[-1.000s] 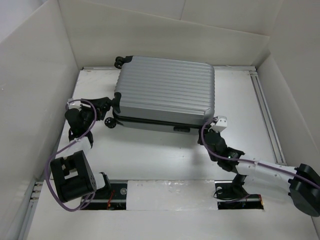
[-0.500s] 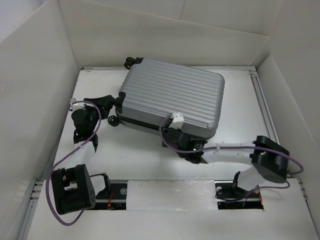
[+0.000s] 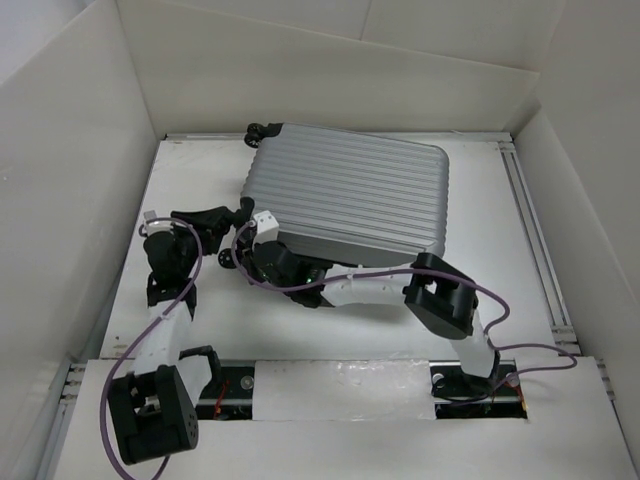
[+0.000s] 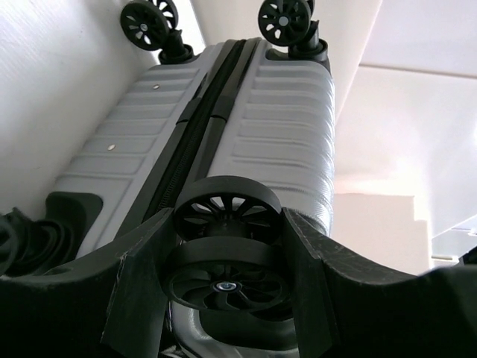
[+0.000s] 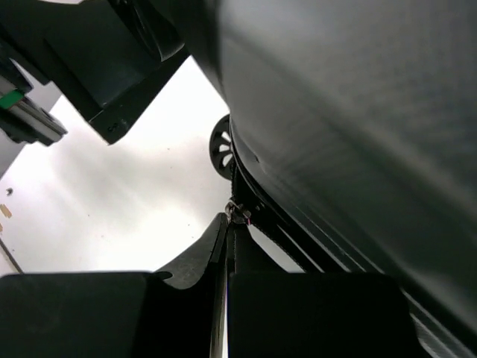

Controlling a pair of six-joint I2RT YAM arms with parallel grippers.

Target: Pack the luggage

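Note:
The luggage (image 3: 350, 195) is a silver-grey ribbed suitcase lying flat and closed, with black wheels at its left end. My left gripper (image 3: 232, 215) is shut on one near-left wheel; in the left wrist view its fingers (image 4: 145, 276) flank that wheel (image 4: 227, 224). My right gripper (image 3: 252, 243) is at the suitcase's near-left corner, its arm stretched along the near side. In the right wrist view the gripper (image 5: 229, 227) is shut on the small metal zipper pull (image 5: 237, 211) at the black zipper seam, with the shell (image 5: 358, 112) above it.
White walls (image 3: 70, 180) box in the table on the left, back and right. A metal rail (image 3: 530, 230) runs along the right side. Another wheel (image 3: 262, 130) sticks out at the suitcase's far-left corner. Purple cables loop from both arms.
My right gripper has slid left along the suitcase's near edge, from the right corner to the left corner. The suitcase has shifted and turned slightly. My left gripper has stayed on the wheel.

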